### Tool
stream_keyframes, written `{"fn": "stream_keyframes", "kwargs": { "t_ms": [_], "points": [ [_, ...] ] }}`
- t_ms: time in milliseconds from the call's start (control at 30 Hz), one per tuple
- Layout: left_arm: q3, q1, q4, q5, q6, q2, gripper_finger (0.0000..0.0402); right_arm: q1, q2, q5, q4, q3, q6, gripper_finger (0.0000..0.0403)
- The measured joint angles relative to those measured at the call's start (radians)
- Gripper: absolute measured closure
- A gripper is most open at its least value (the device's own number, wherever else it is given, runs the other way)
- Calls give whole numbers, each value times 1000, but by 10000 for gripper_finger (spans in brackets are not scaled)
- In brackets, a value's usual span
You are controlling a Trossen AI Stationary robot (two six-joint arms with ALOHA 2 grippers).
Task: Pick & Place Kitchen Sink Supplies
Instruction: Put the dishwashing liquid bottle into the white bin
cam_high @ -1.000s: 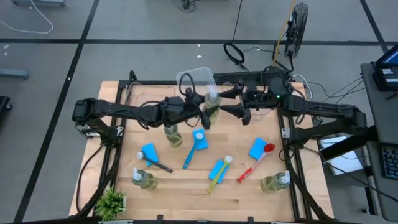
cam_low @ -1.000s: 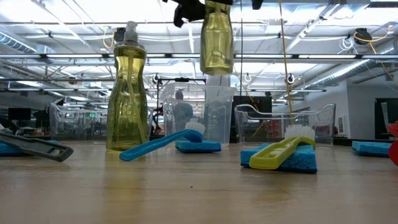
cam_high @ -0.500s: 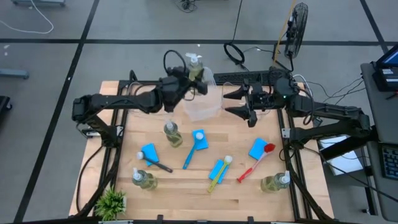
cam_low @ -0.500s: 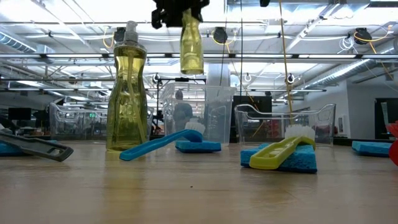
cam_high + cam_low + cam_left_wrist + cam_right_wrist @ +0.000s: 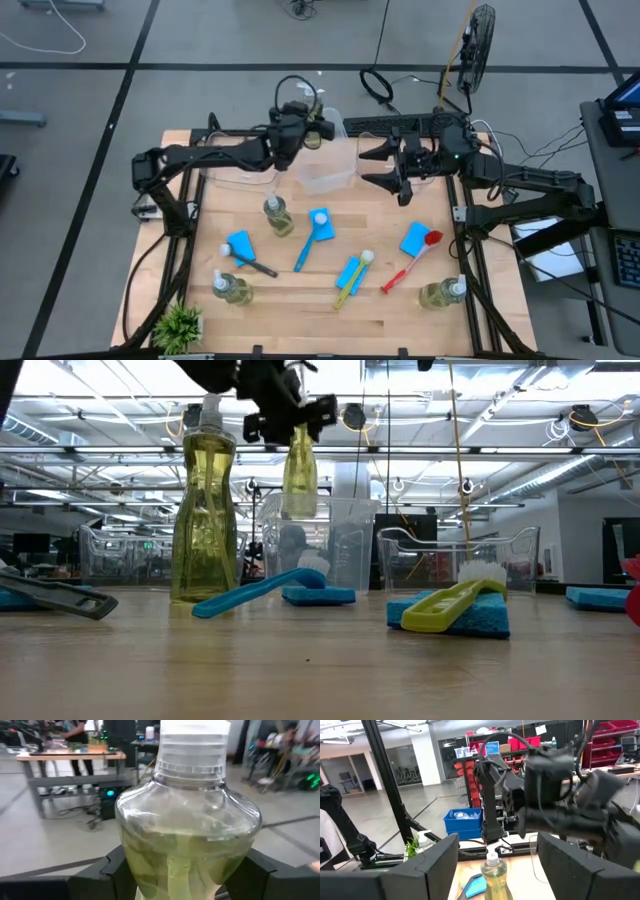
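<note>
Jaws of the left gripper [image 5: 303,122] are clamped on a soap bottle [image 5: 299,470], which hangs in the air at the far side of the desk [image 5: 300,310], over the rim of a clear bin [image 5: 325,165]; half a second ago the bottle sat a little higher and more upright, and a second ago it was out over the middle of the desk beside the right arm, so the left arm has carried it back toward that bin. Up close, the left wrist camera shows the bottle's clear shoulder and white cap filling the picture, dark fingers [image 5: 100,875] on both sides. Jaws of the right gripper [image 5: 385,167] stand apart with nothing between them, hovering just right of the bin, where they were half a second ago. Down on the desk, three more soap bottles stand well apart: one near the middle [image 5: 277,215], one at the front left [image 5: 230,288], one at the front right [image 5: 443,293]. Scattered between them lie blue sponges [image 5: 239,244] and brushes: a black brush [image 5: 255,265], a blue brush [image 5: 310,238], a yellow-green brush [image 5: 352,276] across a sponge, and a red brush [image 5: 410,265]. A small green plant [image 5: 179,326] stands at the front left corner. Nothing lies inside the bin.
</note>
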Motion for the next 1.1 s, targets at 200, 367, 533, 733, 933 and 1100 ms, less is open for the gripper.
{"fn": "stream_keyframes", "kwargs": {
  "t_ms": [200,367,533,733,933,1100],
  "points": [
    [0,24,54,-66,5,66,165,0,0,0,-16,0,0,149],
    [0,49,35,-65,-34,92,165,0,0,0,-31,0,0,149],
    [1,65,18,-57,-62,106,165,0,0,0,-35,0,-4,149],
    [0,85,-77,-56,-114,109,165,0,0,0,-40,0,-4,149],
    [0,97,-169,-58,-198,109,165,0,0,0,-39,-1,-4,149],
    [0,96,-190,-50,-210,109,165,0,0,0,-39,-1,-4,149]
  ]
}}
